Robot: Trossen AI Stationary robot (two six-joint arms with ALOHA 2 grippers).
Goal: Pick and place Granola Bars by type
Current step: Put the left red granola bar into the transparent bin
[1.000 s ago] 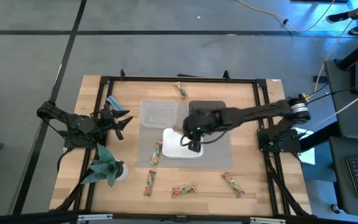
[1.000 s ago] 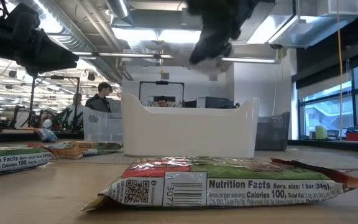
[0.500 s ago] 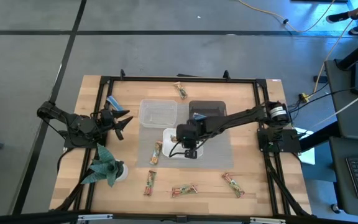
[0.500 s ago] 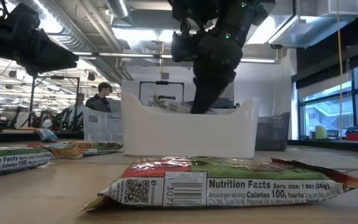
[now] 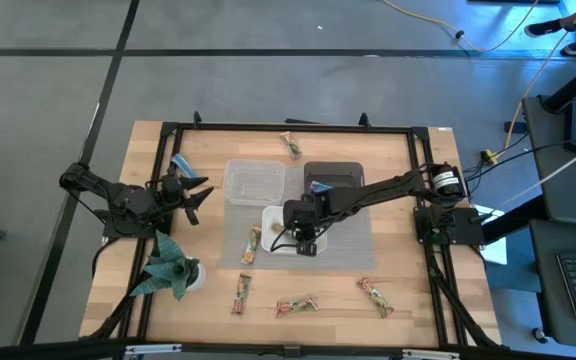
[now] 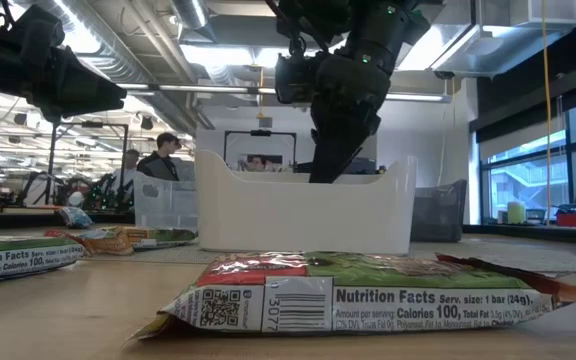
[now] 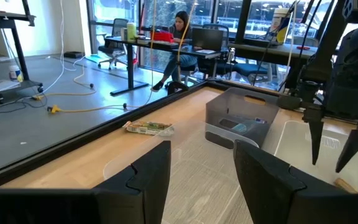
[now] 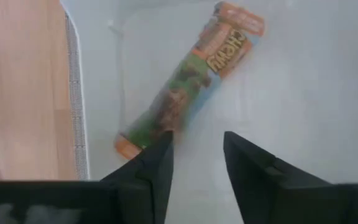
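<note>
One bar binned: a tan-and-green wrapped granola bar lay flat inside the white oblong plastic tub.
Right jaws: down in that tub, slightly parted, holding nothing.
Left jaws: partly open, empty, parked at the surface's left side.
Loose bars: three tan ones on the wooden surface near its front edge, one on the grey mat just left of the tub, one at the back.

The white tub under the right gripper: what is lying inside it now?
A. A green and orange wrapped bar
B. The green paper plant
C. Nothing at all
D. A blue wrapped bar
A. The right wrist view shows a green and orange wrapped bar lying on the floor of the white tub, just beyond the right gripper, whose fingers stand apart and do not hold it.
</note>
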